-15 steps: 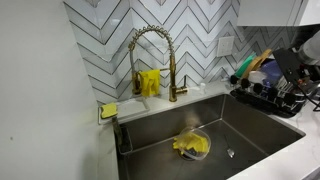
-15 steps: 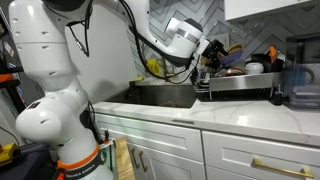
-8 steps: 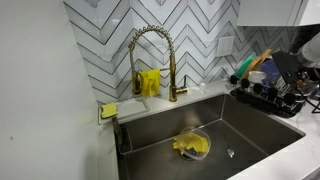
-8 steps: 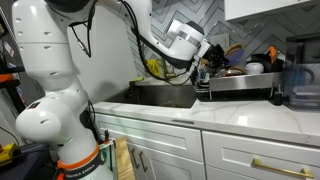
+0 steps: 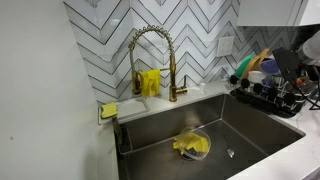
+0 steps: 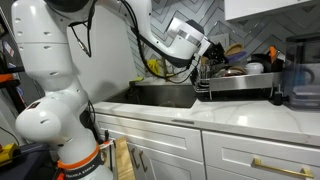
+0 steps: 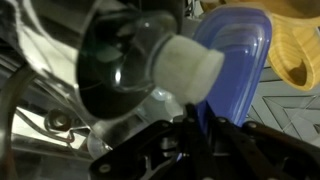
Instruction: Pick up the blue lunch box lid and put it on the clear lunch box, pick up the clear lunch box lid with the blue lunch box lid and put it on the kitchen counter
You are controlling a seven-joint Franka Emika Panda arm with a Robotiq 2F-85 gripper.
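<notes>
Wrist view puts the lid (image 7: 238,55) standing on edge, just behind a bottle (image 7: 125,75) whose white cap (image 7: 190,65) juts across the lid's left side, with a yellow dish (image 7: 296,50) close on its right. The claw (image 7: 205,138) sits low in that view, right under the cap and the lid's lower edge. Its dark linkages are blurred and overlap, but the jaws are almost shut, though I cannot tell whether they touch the lid at all. In an exterior view the claw (image 6: 207,56) hangs over the near end of the rack (image 6: 240,86), which stands on the bench (image 6: 230,118) beside the sink (image 6: 160,95). The main risk, as I judge it, is crowding. A finger here could catch the cap along with the thin blue edge, tipping the bottle or dragging it out with the lid. A shallow pinch on a smooth upright lid could also slip, dropping it among the dishes or into the sink. The clear box shows beside the rack, but the placing spot is uncertain.
</notes>
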